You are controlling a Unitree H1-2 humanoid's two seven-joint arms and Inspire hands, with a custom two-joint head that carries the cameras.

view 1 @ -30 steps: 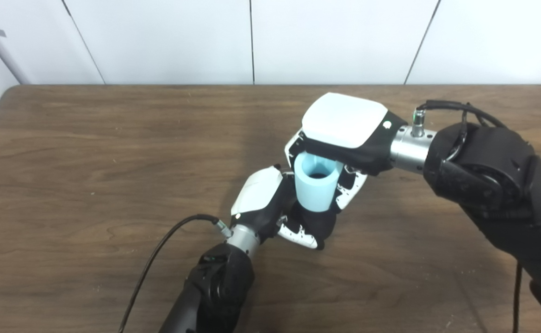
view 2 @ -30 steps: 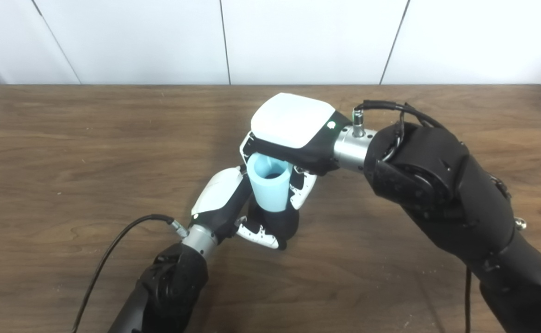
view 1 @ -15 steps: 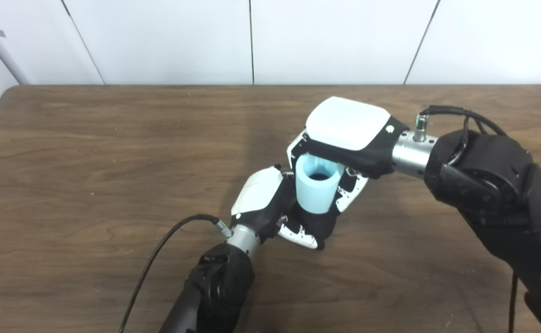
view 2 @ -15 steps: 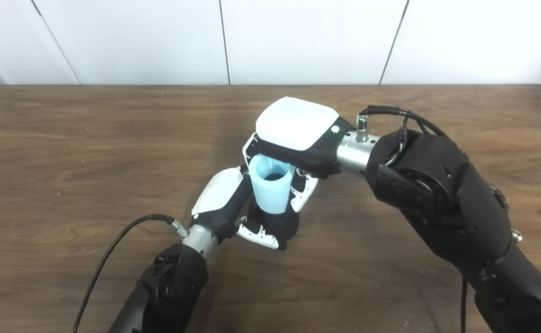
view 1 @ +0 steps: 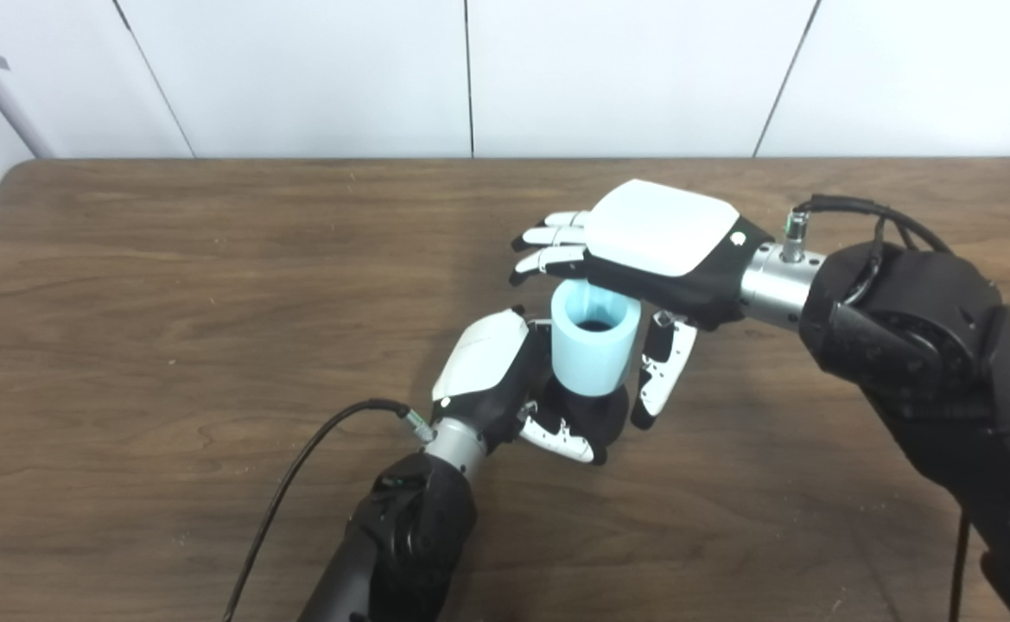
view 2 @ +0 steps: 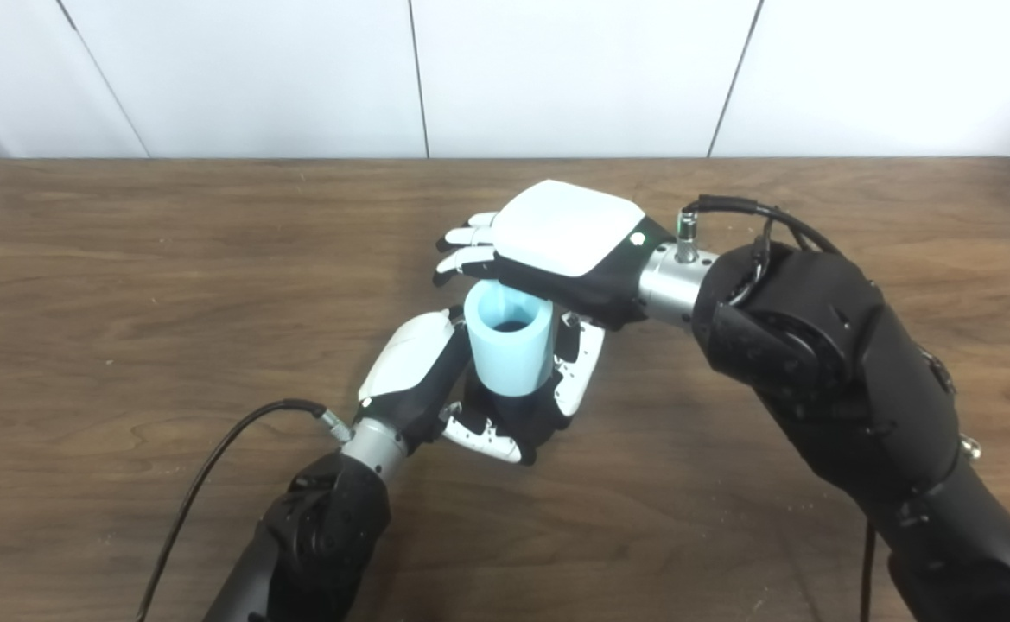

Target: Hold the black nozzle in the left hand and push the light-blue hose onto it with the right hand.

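Note:
A short light-blue hose (view 1: 593, 345) stands upright with its open end facing up, seated on a black nozzle (view 1: 601, 413) of which only a dark base shows beneath it. My left hand (view 1: 517, 389) is shut around that black nozzle, at the middle of the table. My right hand (view 1: 643, 259) hovers just above and behind the hose, open, with its fingers (view 1: 548, 244) stretched out to the left and its thumb hanging beside the hose on the right. It does not grip the hose.
The brown wooden table (view 1: 168, 285) spreads wide to the left and behind the hands. A black cable (view 1: 297, 471) runs from my left wrist toward the front edge. A white panelled wall (view 1: 470, 78) rises behind the table.
My right hand has let go of the light-blue hose: its fingers have spread out and the hand has shifted slightly right. The hose stays on the nozzle in my left hand.

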